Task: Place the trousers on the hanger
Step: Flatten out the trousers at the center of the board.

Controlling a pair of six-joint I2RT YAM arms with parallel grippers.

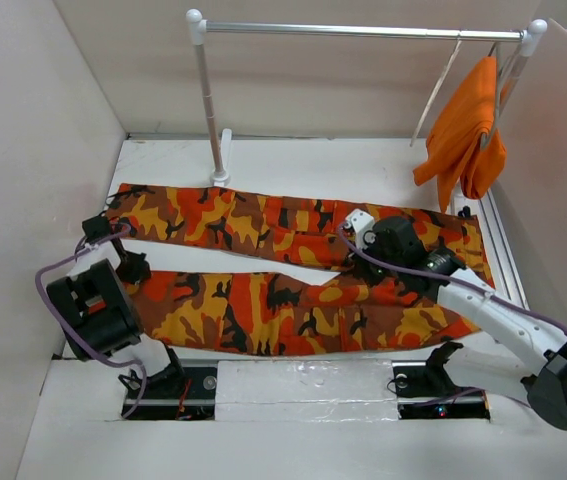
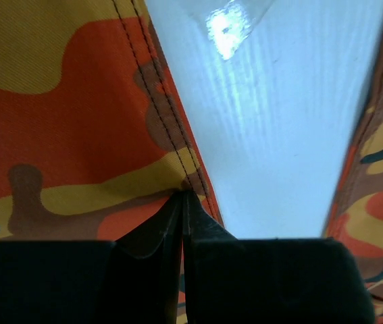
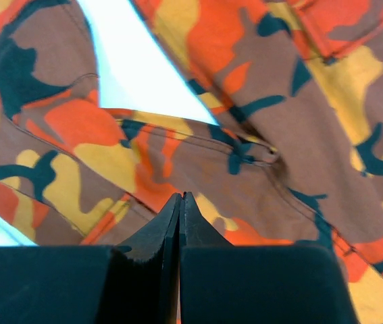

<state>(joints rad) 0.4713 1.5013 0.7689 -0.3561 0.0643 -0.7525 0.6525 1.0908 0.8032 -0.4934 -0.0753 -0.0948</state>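
- Here, the left pincer (image 2: 183, 197) is pinched fully shut on a leg seam of the trousers (image 2: 76, 121) at its tips.
- The right pincer (image 3: 180, 199) is shut on nothing above the crotch cloth.
- The hanger (image 1: 435, 95) hangs well beyond the right pincer.

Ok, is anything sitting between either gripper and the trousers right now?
Nothing visible. The left gripper is closed on the trousers at a leg's inner seam, the right gripper is shut on nothing above the crotch.
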